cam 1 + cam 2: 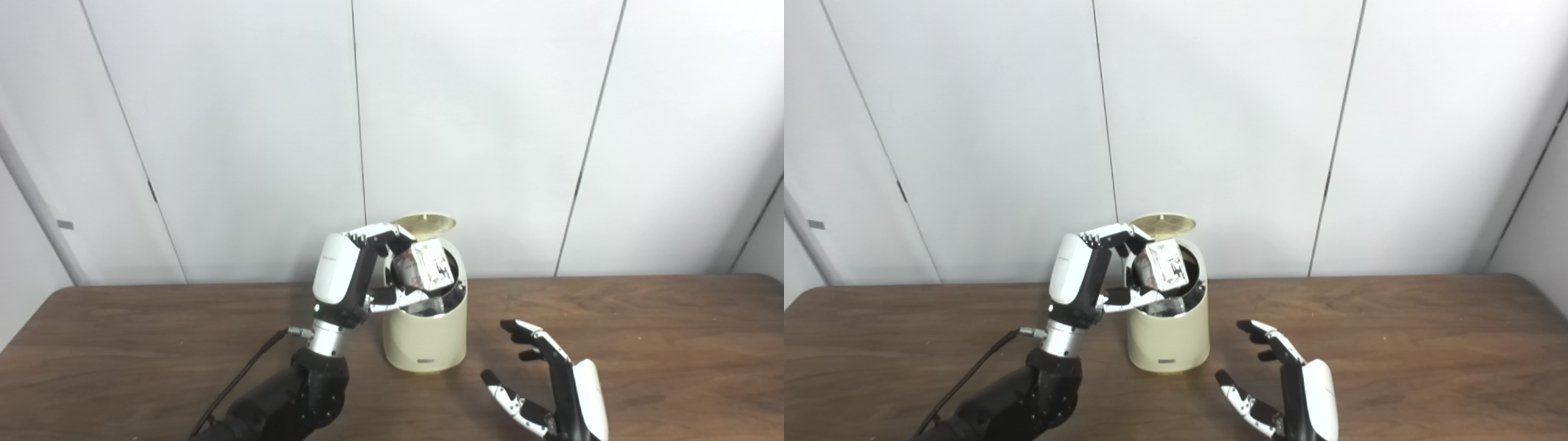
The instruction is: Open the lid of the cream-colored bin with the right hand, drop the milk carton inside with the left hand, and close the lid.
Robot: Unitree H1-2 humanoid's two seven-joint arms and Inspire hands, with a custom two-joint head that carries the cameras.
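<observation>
The left robot hand (361,275) is grasping the milk carton (424,264) between its upper fingers (373,233) and its thumb below, and is holding it tilted in the mouth of the cream-colored bin (425,334), partly below the rim, so that a release would probably let it fall straight inside instead of catching on the edge. The wrist is standing upright just beside the bin's left wall, which is keeping the arm clear of the opening. The round lid (425,223) is standing raised behind the carton at the bin's back edge, leaving the mouth free; nothing is touching it, so it seems to be resting open on its hinge. The right robot hand (551,383) is waiting released on the near right, fingers spread and curled, apart from the bin and holding nothing, apparently placed there to come back for the lid. The bin is standing upright on the wooden bench (643,343), and the closing step is not yet done.
</observation>
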